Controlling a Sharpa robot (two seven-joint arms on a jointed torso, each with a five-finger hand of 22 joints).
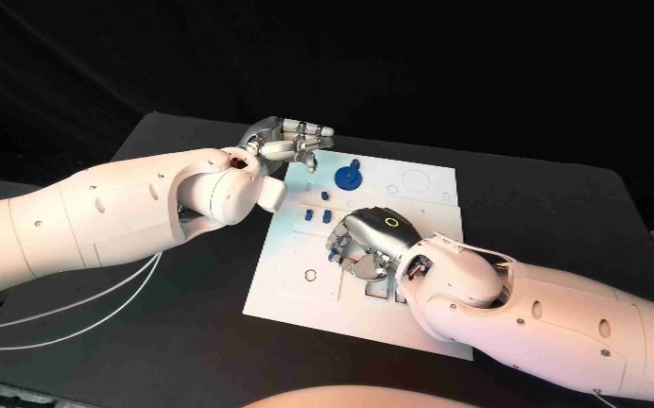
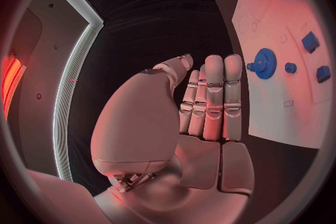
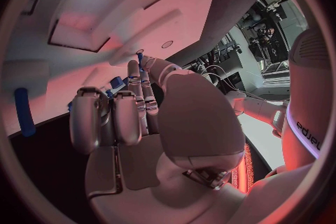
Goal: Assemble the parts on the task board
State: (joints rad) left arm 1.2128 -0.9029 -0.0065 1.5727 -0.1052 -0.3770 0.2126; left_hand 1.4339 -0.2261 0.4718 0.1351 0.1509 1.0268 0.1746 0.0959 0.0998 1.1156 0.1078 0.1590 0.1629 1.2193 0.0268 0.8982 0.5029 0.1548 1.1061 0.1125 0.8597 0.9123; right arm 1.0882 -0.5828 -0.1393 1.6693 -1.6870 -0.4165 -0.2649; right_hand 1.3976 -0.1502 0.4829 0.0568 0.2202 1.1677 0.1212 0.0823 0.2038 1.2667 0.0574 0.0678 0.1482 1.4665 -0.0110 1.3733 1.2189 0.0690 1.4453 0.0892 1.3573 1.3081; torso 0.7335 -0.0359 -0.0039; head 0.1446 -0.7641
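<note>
The white task board (image 1: 409, 318) lies in the middle of the black table. A blue gear (image 1: 349, 178) stands near its far edge, with small blue parts (image 1: 319, 212) nearer the middle. My left hand (image 1: 286, 139) hovers at the board's far left corner, fingers straight and holding nothing; in the left wrist view the left hand (image 2: 210, 101) sits beside the gear (image 2: 265, 63). My right hand (image 1: 375, 238) is low over the board's centre, fingers curled and slanting left. A blue sliver (image 3: 140, 58) shows at the right hand's fingertips (image 3: 134, 70); whether it is pinched is unclear.
Bare black table (image 1: 573, 200) surrounds the board on all sides. A long blue piece (image 3: 24, 112) lies at the board's edge in the right wrist view. More small blue parts (image 2: 310, 42) sit past the gear. White cables (image 1: 82, 304) trail under my left arm.
</note>
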